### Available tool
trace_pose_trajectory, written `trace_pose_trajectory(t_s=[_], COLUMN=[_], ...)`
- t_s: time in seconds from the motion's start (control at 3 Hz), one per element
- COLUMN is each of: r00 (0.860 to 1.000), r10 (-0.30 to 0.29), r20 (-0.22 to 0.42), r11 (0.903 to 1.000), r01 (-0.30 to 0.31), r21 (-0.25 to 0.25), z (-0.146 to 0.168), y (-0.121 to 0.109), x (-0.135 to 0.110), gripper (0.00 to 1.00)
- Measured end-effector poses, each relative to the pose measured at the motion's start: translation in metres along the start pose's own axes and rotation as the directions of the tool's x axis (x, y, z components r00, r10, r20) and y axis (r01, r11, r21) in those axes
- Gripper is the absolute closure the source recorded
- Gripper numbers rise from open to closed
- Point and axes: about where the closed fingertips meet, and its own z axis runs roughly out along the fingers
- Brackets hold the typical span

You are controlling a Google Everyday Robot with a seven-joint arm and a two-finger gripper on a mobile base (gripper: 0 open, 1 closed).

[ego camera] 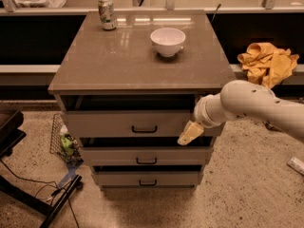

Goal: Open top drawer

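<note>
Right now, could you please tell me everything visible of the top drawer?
The top drawer is the widest of three, with a grey front and a small black bar handle at centre. It sits level under the cabinet top, a dark gap above its front. The claw overlaps its lower right edge; contact is unclear.

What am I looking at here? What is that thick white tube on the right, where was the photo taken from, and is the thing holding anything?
The white tube is the robot's arm, reaching in from the right. Its tan tip is the gripper, the part that grasps. It sits by the right end of the top drawer, away from the black handle, and holds nothing that I can see. There is one camera, looking down at the front of the grey cabinet; where it is mounted is not known. On the cabinet stand a white bowl and a drink can. A yellow cloth lies off to the right, behind.
</note>
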Motion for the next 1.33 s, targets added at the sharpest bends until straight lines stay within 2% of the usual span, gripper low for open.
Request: trace_pose_trajectory(t_s=[0.33,0.67,1.0,1.33], r00=[1.0,1.0,0.999,0.999], r10=[0.023,0.023,0.034,0.034], r20=[0.0,0.0,0.008,0.008], r11=[0.999,0.9989,0.9985,0.9985], r01=[-0.023,-0.023,-0.034,-0.034], r21=[-0.037,-0.041,-0.042,-0.042], z=[0.019,0.021,0.014,0.009], y=[0.004,0.005,0.009,0.007], x=[0.009,0.009,0.012,0.009], gripper=[0.18,0.41,0.72,0.97])
